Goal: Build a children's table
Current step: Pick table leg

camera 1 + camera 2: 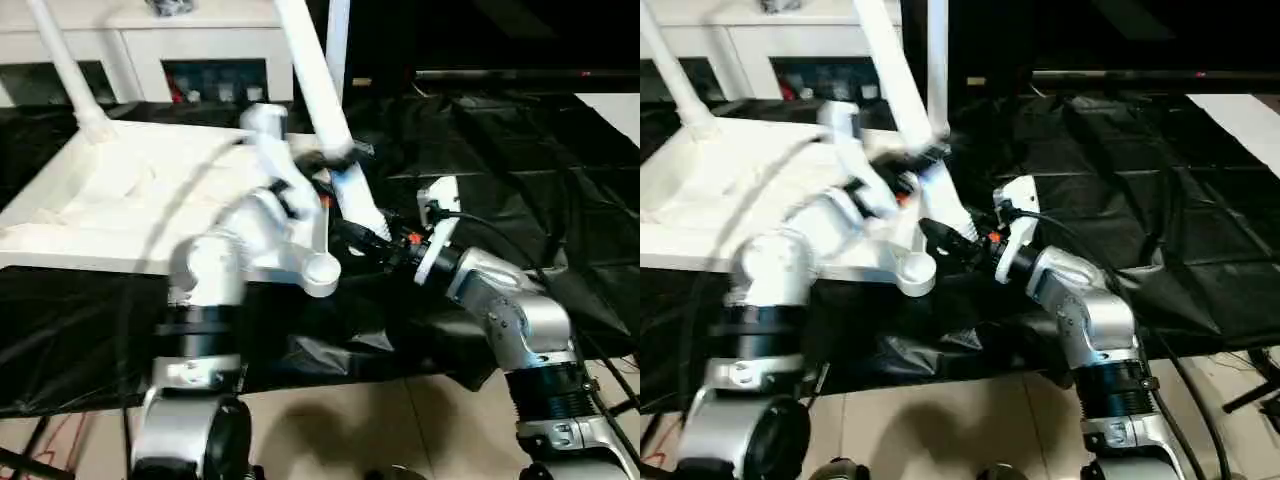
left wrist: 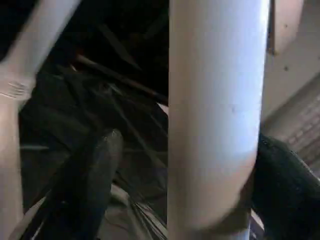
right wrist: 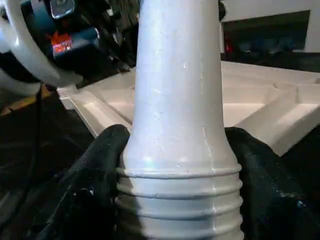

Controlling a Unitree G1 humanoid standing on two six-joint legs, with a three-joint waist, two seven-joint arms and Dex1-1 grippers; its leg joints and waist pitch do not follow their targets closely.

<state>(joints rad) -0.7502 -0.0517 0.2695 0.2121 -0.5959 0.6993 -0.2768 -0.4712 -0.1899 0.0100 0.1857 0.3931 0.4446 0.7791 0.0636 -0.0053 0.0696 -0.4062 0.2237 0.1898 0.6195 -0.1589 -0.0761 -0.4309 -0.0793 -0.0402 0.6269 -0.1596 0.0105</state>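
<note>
- The tabletop (image 1: 120, 200) lies underside up on the black sheet (image 1: 520, 180) at the left of the head frames, its ribs and round corner sockets facing upward.
- One leg (image 1: 65, 70) already stands in the far corner socket at upper left; another leg (image 1: 338, 40) rises at upper centre behind the one being worked.
- The right end effector (image 3: 180, 175) is clamped on the loose leg (image 1: 320, 110) just above its threaded end, a black finger (image 3: 95, 185) pressed to each side.
- The left end effector (image 2: 180, 165) sits higher up the same leg; one finger (image 2: 280, 185) touches the tube while the other finger (image 2: 90, 175) stands apart from it, so I read it as wide and not gripping.
- The step in hand appears to be bringing the threaded end to the near corner socket (image 1: 322, 272), at centre frame.
- To do it well, the leg's axis should line up with the socket bore before any pushing; a tilted entry would likely jam the ridges.
- The upper end effector is best used as a loose guide for steadying, leaving the lower one to carry and turn.
- The tabletop may slide on the sheet, so press gently and straight down.
</note>
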